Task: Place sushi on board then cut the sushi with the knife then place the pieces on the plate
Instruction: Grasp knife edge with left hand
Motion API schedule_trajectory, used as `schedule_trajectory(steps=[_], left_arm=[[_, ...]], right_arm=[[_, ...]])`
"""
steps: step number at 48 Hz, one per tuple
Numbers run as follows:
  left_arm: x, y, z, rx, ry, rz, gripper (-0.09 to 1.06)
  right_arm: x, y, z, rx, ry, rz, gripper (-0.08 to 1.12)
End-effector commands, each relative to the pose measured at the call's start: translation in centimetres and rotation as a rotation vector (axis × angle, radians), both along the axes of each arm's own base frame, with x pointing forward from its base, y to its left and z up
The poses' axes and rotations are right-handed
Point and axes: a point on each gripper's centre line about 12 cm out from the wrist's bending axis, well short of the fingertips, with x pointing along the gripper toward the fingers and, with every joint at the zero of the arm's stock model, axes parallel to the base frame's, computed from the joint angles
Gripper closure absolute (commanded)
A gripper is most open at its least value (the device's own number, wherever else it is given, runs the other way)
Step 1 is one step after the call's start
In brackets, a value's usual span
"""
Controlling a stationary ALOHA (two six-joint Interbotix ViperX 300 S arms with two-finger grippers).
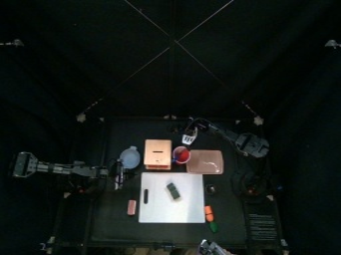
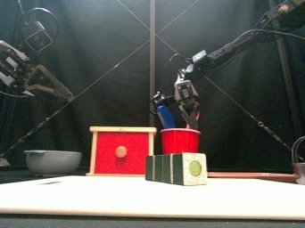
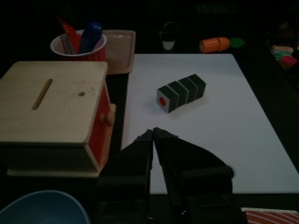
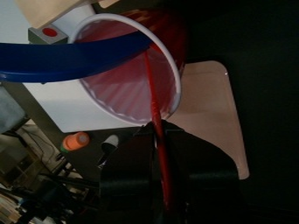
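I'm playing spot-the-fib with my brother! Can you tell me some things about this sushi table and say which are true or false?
1. The sushi roll lies on the white board. True.
2. The left fingers hold the sushi. False: they are shut on nothing, away from it.
3. The right fingers pinch the red knife at the red cup. True.
4. The pink tray has sushi pieces on it. False: it is bare.
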Motion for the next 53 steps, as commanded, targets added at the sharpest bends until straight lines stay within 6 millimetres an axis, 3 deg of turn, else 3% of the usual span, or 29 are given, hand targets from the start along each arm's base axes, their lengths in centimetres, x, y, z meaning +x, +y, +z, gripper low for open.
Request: schedule_trajectory(steps=[1, 36, 53], left_arm=[[0.3, 0.0, 0.4, -0.001, -0.014, 0.002, 0.45], [0.4, 0.1, 0.7, -0.002, -0.022, 0.002, 0.45], [0.5, 0.1, 0.7, 0.000, -0.023, 0.002, 0.45]], right_arm=[[0.1, 0.0, 1.4, -0.029, -0.030, -0.003, 0.60], [-1.2, 1.1, 6.5, -0.088, -0.073, -0.026, 0.64], [-3.1, 2.3, 10.8, -0.145, -0.138, -0.038, 0.64]])
